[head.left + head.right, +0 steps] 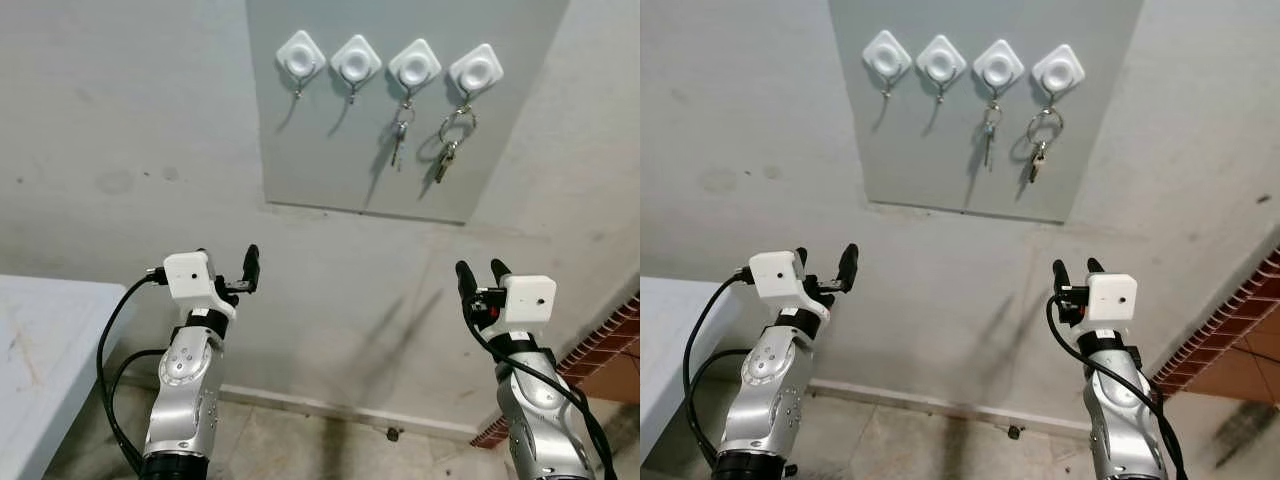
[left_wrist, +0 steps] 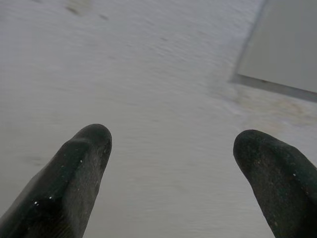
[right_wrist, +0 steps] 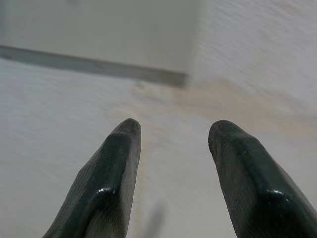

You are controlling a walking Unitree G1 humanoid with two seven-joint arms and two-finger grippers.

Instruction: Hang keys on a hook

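Observation:
Four white diamond-shaped hooks sit in a row on a grey panel (image 1: 320,150) high on the wall. The first hook (image 1: 300,55) and second hook (image 1: 355,60) are bare. A single key (image 1: 400,135) hangs from the third hook (image 1: 414,65). A ring of keys (image 1: 450,145) hangs from the fourth hook (image 1: 475,70). My left gripper (image 1: 228,272) is raised below the panel's left side, open and empty. My right gripper (image 1: 481,275) is raised below the panel's right corner, also open with nothing between its fingers. Both point at the plain wall.
A white table (image 1: 40,340) stands at the lower left beside my left arm. Red brickwork (image 1: 610,345) meets the wall at the lower right. Tiled floor (image 1: 300,440) runs along the wall's foot, with a small dark object (image 1: 393,434) on it.

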